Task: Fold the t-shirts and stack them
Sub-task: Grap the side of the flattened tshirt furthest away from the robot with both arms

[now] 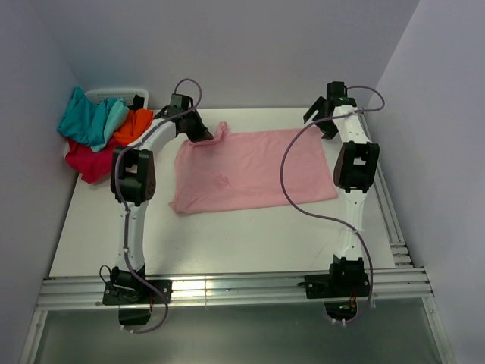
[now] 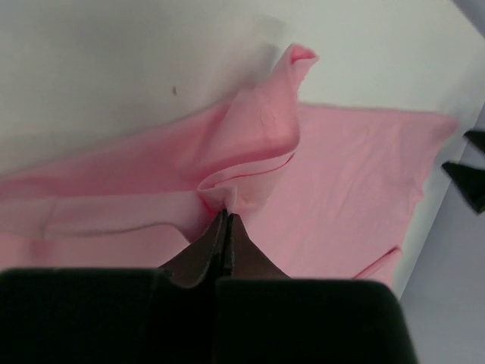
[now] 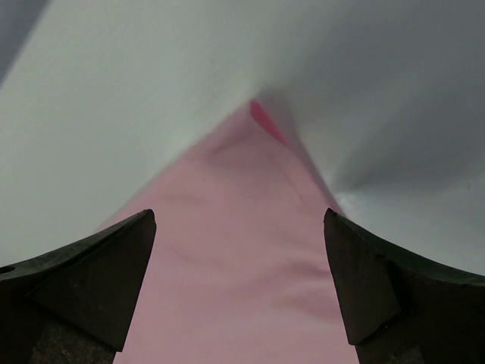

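A light pink t-shirt (image 1: 254, 171) lies spread across the middle of the table. My left gripper (image 1: 203, 133) is shut on its far left edge, pinching a bunched fold by the sleeve (image 2: 250, 144); the closed tips show in the left wrist view (image 2: 225, 216). My right gripper (image 1: 322, 125) is open and empty, just above the shirt's far right corner (image 3: 258, 114), with pink cloth (image 3: 235, 265) between its fingers. Teal (image 1: 91, 117), orange (image 1: 134, 125) and crimson red (image 1: 89, 159) t-shirts lie heaped at the far left.
A white basket rim (image 1: 114, 94) shows behind the heap. Walls close the table at the back and both sides. Metal rails (image 1: 227, 292) run along the near edge by the arm bases.
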`<state>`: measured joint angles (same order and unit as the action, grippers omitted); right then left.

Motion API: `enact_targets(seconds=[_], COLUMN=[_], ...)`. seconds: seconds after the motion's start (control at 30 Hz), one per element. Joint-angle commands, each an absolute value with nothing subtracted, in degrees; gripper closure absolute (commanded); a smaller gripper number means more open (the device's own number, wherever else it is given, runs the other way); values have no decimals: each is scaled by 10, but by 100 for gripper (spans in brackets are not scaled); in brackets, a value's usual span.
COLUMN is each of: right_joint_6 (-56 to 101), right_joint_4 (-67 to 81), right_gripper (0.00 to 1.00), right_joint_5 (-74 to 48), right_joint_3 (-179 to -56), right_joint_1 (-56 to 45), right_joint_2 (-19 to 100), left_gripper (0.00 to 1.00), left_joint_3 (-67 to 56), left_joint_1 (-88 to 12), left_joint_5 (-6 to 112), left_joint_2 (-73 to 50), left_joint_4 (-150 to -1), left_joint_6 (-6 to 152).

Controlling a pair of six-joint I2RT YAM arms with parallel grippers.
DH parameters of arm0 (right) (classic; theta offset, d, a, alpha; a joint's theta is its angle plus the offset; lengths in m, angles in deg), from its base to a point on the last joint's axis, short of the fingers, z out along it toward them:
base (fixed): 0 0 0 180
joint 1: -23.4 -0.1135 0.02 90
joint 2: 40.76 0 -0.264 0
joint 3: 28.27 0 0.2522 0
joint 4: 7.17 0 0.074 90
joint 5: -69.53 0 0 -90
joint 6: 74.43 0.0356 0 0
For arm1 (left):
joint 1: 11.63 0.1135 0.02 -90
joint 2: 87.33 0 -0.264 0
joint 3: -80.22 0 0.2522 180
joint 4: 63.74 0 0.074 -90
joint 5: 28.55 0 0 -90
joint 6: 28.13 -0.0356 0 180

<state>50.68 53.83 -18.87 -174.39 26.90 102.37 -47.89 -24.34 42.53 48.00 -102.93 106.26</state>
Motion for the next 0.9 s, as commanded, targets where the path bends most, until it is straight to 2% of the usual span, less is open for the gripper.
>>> enact_targets(seconds=[0.0,0.23,0.6,0.87], right_joint_6=[527,569,606,613], right_joint_4=[463,427,438,466], right_gripper=[2,5,12,32], right_joint_5=[-187,-175,-131,-128], right_joint_3=[-1796,-1837,-1849,-1820], right_joint_1=[292,318,283,274], right_joint_2=[1033,1086,1116,1107], left_gripper=[100,100,100,100], left_joint_3=[-448,-391,-370,-342], left_joint_1=[-247,-269,-284,-284], left_joint_5=[440,453,469,469], left_joint_2=[420,385,364,356], left_joint_4=[-1061,-1070,-1054,-1028], left_joint_6=[1040,1041,1058,1078])
